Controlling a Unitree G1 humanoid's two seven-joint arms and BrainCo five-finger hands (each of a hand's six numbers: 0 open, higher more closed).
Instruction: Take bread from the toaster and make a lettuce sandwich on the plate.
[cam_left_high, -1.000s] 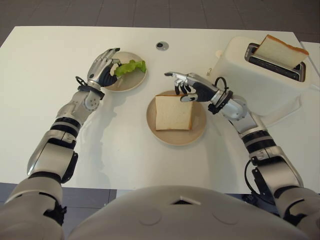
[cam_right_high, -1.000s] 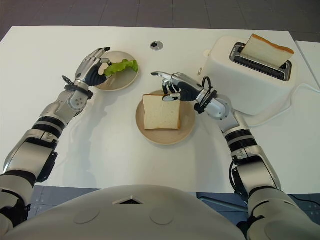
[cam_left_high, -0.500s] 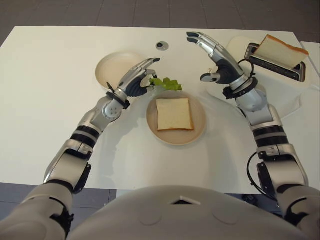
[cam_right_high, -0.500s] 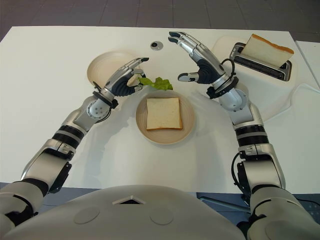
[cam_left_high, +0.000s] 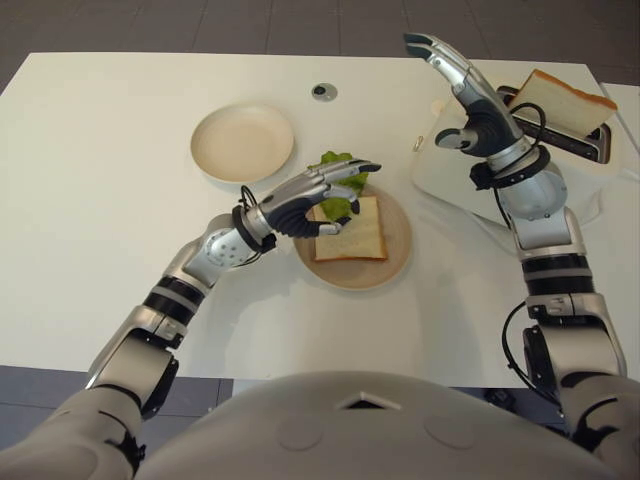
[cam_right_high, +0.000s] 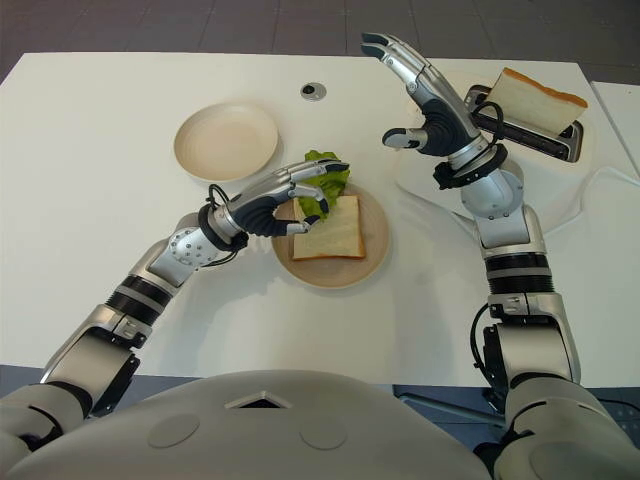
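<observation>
Left robot hand (cam_left_high: 298, 207), left eye view: fingers curled on a lettuce leaf (cam_left_high: 336, 166), pinched at its near edge, the leaf hanging over the far-left corner of the bread slice (cam_left_high: 356, 236). The slice lies flat on the plate (cam_left_high: 395, 262), near the middle of the white surface (cam_left_high: 100, 150). Step in hand, as I judge it: laying the lettuce. The leaf sits off-centre, so carry it further toward the slice's middle, lower until it touches the bread, then spread the fingers and lift straight up so it does not drag off. Right eye view: right robot hand (cam_right_high: 432, 108) raised, fingers spread wide, holding nothing, just beside the toaster (cam_right_high: 570, 180). A second slice (cam_right_high: 535, 100) stands tilted in the toaster's slot, likely the sandwich top. A bare side plate (cam_right_high: 225, 140) sits at far left.
</observation>
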